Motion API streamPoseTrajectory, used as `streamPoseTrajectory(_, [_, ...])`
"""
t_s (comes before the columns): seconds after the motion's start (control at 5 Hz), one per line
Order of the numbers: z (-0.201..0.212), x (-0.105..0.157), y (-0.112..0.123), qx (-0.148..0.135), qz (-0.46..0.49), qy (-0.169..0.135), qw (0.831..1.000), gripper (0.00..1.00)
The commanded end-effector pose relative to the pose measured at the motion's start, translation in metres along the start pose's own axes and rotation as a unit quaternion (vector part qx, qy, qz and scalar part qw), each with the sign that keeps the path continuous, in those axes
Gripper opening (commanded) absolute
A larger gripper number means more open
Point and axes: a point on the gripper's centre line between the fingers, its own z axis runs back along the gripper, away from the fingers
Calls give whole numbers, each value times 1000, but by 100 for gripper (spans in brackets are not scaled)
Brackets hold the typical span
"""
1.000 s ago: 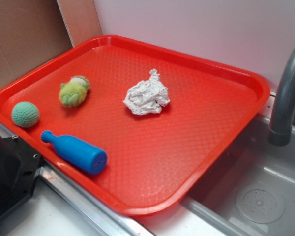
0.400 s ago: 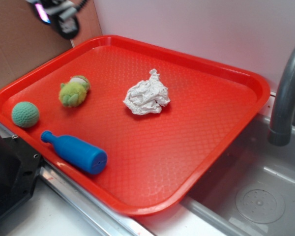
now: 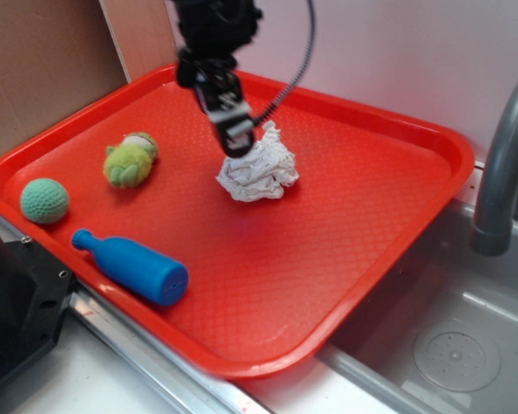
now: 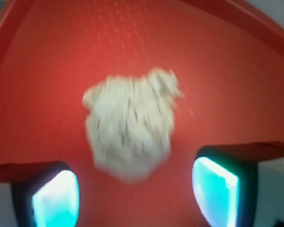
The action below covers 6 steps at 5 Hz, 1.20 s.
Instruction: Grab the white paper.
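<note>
Red plastic tray (image 3: pixel 345 250) lying tilted over the edge of a grey sink (image 3: pixel 453 345), taking up most of the exterior view; same textured red surface (image 4: pixel 61 56) filling the wrist view. Grey faucet (image 3: pixel 505 164) standing just off the tray's right rim. Brown cardboard (image 3: pixel 43 69) leaning behind the tray's far left corner.

Black arm reaching down over the tray's far middle, cable trailing up behind it. Gripper (image 3: pixel 237 138) hanging directly above the white paper (image 3: pixel 259 170), fingers spread wide apart and holding nothing; no contact discernible in the exterior view. In the wrist view, gripper (image 4: pixel 135 189) showing two teal-lit fingertips (image 4: pixel 54 198) at the bottom corners, the white paper (image 4: pixel 130 127) sitting between and just ahead of them, blurred, clear of both pads.

White paper resting crumpled on the tray near its centre, slightly toward the far rim.

Blue bottle (image 3: pixel 131 267) lying on its side near the tray's front left rim. Yellow-green plush toy (image 3: pixel 131 159) sitting on the tray well left of the paper. Green crochet ball (image 3: pixel 44 200) resting by the tray's left rim, near the bottle's neck.
</note>
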Motion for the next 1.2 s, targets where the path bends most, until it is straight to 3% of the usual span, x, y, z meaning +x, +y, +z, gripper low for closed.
streamPoseTrajectory(0.0, [-28, 34, -28, 12, -69, 26, 997, 100])
streamPoseTrajectory(0.2, [-32, 33, -30, 25, -53, 28, 998, 0])
streamPoseTrajectory(1.0, [-36, 31, -29, 34, -47, 48, 997, 0])
